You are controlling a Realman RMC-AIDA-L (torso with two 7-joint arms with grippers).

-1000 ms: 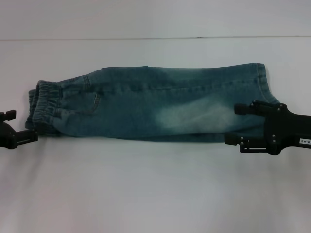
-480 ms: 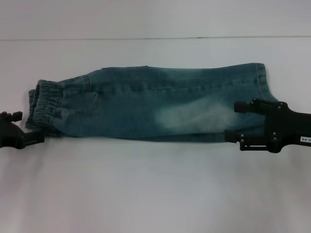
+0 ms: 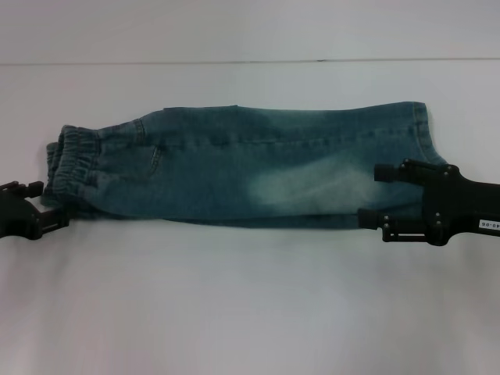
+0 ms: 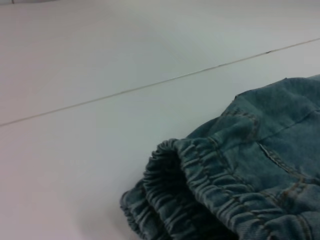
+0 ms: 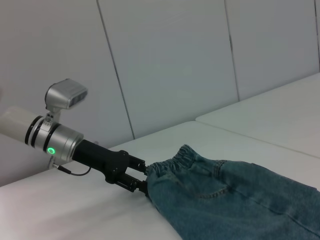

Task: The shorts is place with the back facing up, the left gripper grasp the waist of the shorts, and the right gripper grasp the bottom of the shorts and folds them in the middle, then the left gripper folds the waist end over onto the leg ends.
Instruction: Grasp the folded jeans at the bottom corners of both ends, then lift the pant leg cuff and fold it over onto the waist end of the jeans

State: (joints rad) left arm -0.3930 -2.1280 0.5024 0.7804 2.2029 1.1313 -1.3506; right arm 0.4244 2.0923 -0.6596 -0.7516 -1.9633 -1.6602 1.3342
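Now | left end effector (image 3: 48,205) spread at shorts (image 3: 234,164) waist | right end effector (image 3: 375,195) spread at hem

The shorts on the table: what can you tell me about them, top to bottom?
The shorts are faded blue-green denim with a paler washed patch, already folded lengthwise so they lie as one long flat band across the white table. The gathered elastic waist points to the robot's left, the stitched leg hems to its right. A pocket seam shows near the waist. The left claw is at the near waist corner; the right claw, fingers spread, sits at the hem end.
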